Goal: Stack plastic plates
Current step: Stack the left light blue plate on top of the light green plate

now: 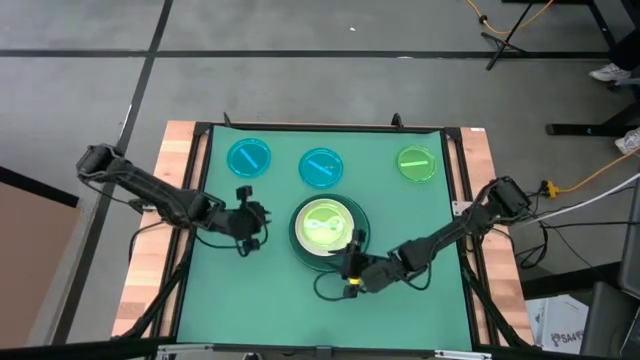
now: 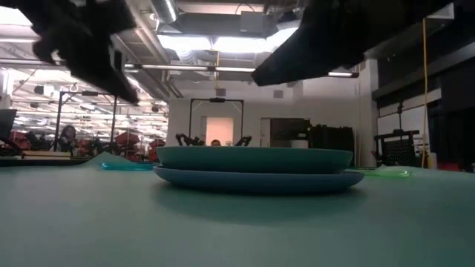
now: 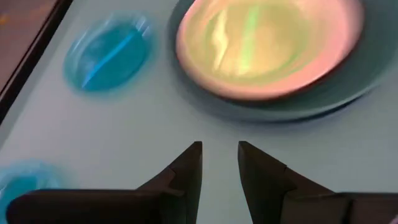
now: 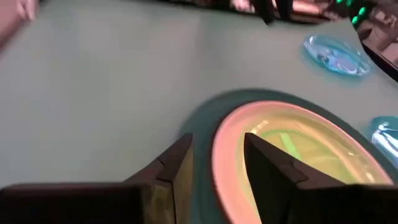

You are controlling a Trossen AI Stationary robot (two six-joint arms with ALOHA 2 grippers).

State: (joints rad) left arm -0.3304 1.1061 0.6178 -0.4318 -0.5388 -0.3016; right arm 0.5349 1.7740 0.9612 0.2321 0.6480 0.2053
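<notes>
The stack (image 1: 325,228) is sitting mid-table, a green plate (image 1: 322,224) topping it. Both grippers, left (image 1: 250,222) and right (image 1: 353,262), are hovering beside it, jaws slightly parted, gripping nothing. Next, probably fetching a small plate (image 1: 320,167) near the far edge.

A green mat (image 1: 230,290) is spreading under the jaws of the left gripper (image 1: 250,222) and of the right gripper (image 1: 352,270). Outward of each pair of jaws, bare wooden table edge (image 1: 150,270) is showing, with a black frame (image 1: 320,127) running along the mat's far side. Well beyond the right jaws, an orange cable (image 1: 590,175) is trailing over the grey floor (image 1: 300,90), and a shoe (image 1: 610,72) is resting near a tripod stand (image 1: 515,35). In the low view, ceiling lights (image 2: 215,41) are glowing above the jaws.
</notes>
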